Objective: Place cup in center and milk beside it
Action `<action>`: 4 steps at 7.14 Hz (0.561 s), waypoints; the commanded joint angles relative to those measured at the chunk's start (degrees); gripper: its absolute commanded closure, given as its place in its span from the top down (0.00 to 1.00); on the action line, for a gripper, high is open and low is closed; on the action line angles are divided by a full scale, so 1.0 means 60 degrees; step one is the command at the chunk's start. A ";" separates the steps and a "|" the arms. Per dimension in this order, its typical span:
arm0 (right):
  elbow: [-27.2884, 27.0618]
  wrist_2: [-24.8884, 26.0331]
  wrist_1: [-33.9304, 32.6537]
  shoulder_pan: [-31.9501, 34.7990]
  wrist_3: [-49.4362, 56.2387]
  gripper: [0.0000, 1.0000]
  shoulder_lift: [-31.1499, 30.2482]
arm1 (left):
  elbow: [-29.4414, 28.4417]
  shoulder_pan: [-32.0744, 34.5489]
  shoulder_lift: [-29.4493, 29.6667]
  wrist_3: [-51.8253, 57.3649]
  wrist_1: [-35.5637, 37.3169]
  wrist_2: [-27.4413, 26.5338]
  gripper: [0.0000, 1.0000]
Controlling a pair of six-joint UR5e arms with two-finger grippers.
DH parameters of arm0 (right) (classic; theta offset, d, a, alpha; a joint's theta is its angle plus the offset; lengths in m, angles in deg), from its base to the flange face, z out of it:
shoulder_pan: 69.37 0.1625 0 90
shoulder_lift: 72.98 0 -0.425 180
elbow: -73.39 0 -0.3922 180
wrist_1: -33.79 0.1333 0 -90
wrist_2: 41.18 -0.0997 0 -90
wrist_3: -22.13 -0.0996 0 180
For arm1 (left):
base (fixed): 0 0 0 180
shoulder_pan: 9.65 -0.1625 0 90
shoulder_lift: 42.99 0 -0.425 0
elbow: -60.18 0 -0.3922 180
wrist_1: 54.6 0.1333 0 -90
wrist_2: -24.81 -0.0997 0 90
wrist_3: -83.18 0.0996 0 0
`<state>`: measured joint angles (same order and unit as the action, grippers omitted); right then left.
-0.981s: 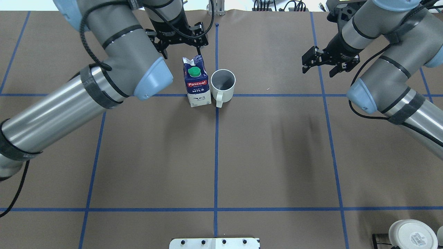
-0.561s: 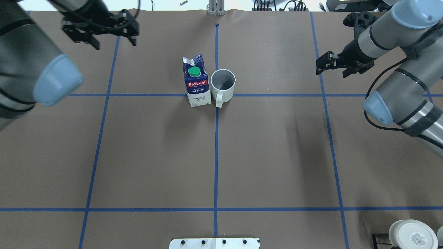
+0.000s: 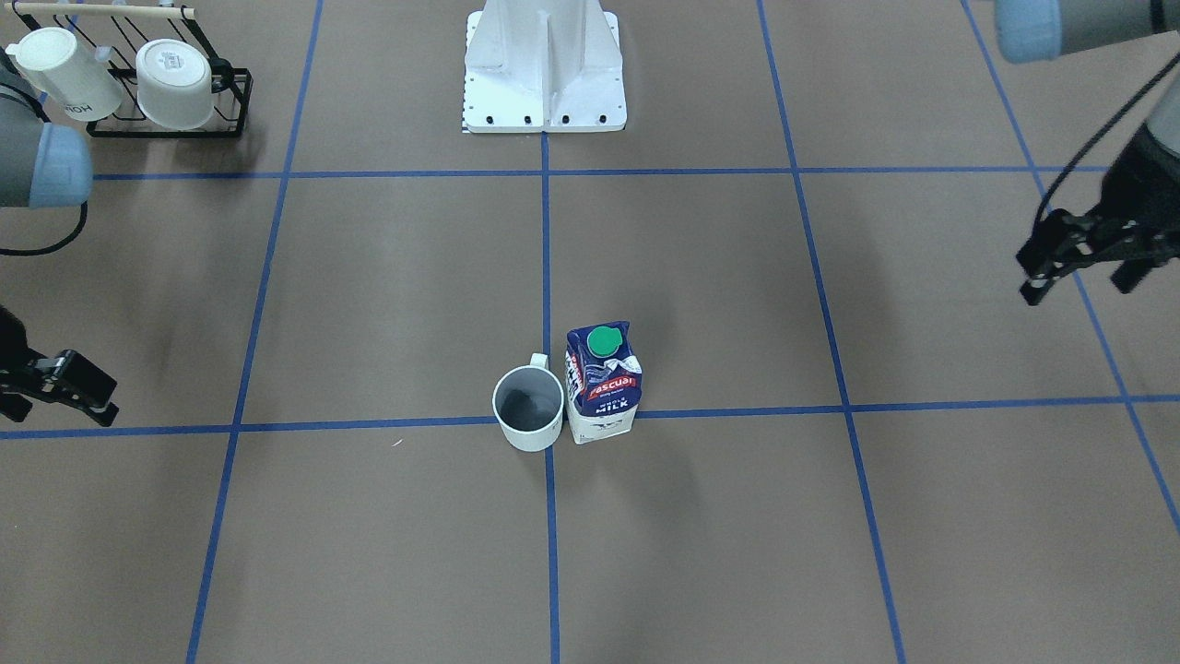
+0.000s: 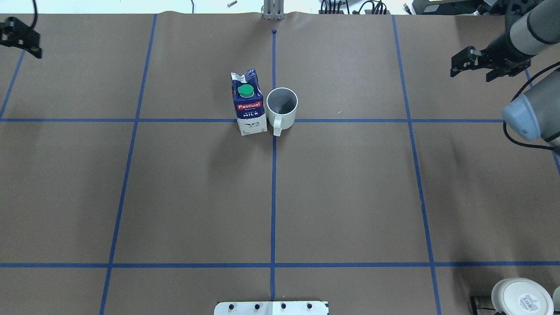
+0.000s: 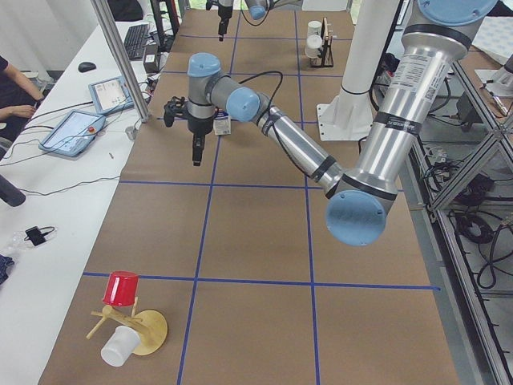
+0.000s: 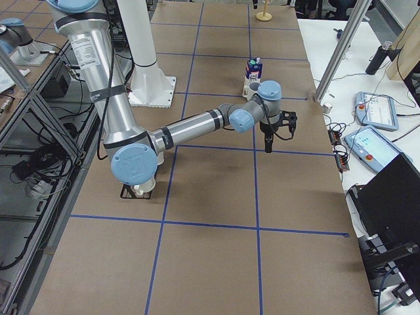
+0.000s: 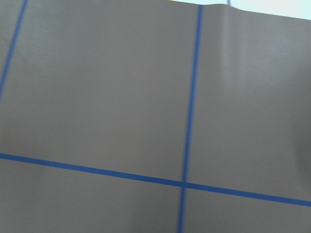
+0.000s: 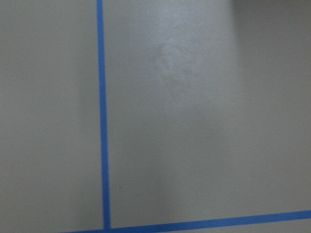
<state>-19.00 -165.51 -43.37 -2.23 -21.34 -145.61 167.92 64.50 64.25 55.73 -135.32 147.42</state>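
Note:
The white cup (image 4: 281, 107) stands upright on the centre crossing of the blue tape lines (image 4: 274, 148), its handle toward the robot. The milk carton (image 4: 248, 103) stands upright right beside it, on its left in the overhead view. In the front-facing view the cup (image 3: 528, 408) and milk (image 3: 602, 383) almost touch. My left gripper (image 4: 19, 39) is open and empty at the far left back edge; it also shows in the front-facing view (image 3: 1080, 277). My right gripper (image 4: 474, 70) is open and empty, far to the right.
A black rack (image 3: 138, 124) holds two creamy mugs near the robot's right side; one mug (image 4: 520, 297) shows at the overhead view's bottom right. The white robot base (image 3: 544, 74) stands at the near middle. A mug tree with a red cup (image 5: 122, 289) stands at the left end.
My left arm has swung away from the milk to the far left edge. My right arm has drawn back to the right. Cup and milk have not moved.

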 commanded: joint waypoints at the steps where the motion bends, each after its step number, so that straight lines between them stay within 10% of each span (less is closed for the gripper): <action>1: 0.0032 -0.0267 -0.1053 0.1080 0.2414 1.00 -0.0432 | -0.1793 0.1712 -0.0629 0.3207 -0.0155 0.1280 0.98; 4: 0.0647 -0.2009 -0.1915 0.2679 0.3815 1.00 -0.1165 | -0.1841 0.1834 -0.2644 0.3330 -0.2472 0.1203 0.98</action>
<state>-16.29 -174.14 -51.62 10.46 -1.00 -150.94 158.00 74.83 54.19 75.27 -142.44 154.88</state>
